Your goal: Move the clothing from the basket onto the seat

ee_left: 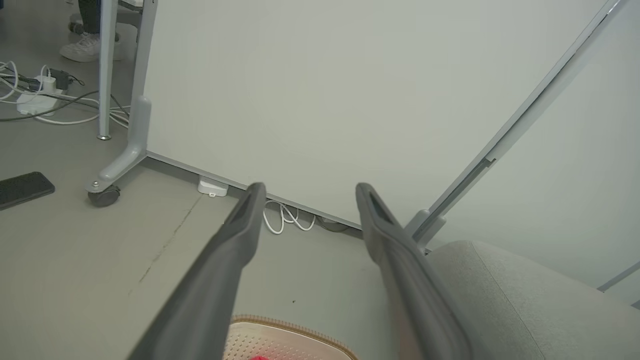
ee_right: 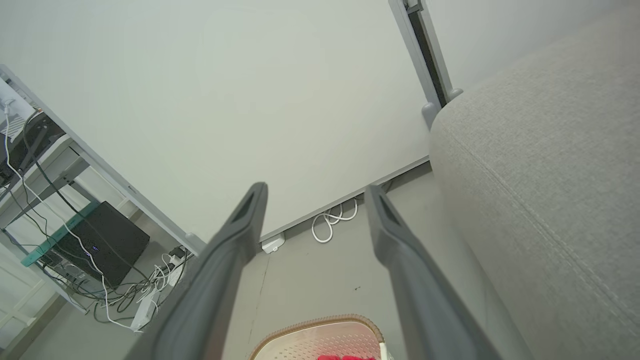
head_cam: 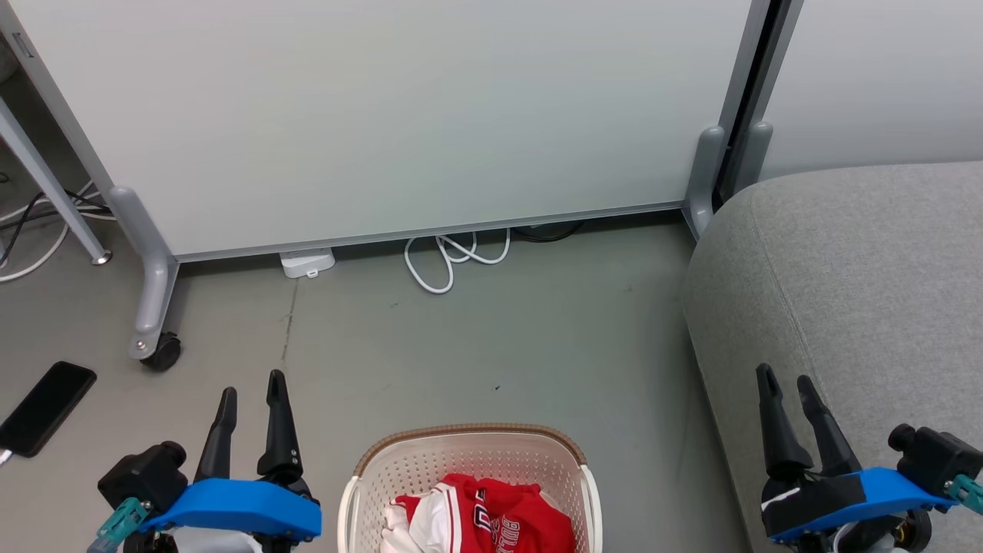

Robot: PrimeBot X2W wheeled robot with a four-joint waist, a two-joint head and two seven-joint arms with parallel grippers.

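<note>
The cream basket (head_cam: 430, 461) with a brown rim band stands on the floor at the bottom centre, and its far rim also shows as the basket (ee_left: 280, 327) and the basket (ee_right: 320, 324). Red clothing (head_cam: 499, 518) with white trim and white lettering lies bunched inside it; a sliver of that clothing (ee_right: 345, 357) shows red. The grey seat (head_cam: 860, 292) rises to the right of the basket, seen too as the seat (ee_left: 520, 305) and the seat (ee_right: 545, 165). My left gripper (head_cam: 252, 388) is open and empty, left of the basket. My right gripper (head_cam: 785, 378) is open and empty over the seat's front edge.
A white wheeled partition (head_cam: 384, 115) closes off the back, with a castor (head_cam: 160, 352), a white cable loop (head_cam: 449, 261) and a small white box (head_cam: 307, 263) at its foot. A black phone (head_cam: 46, 407) lies on the floor at the left.
</note>
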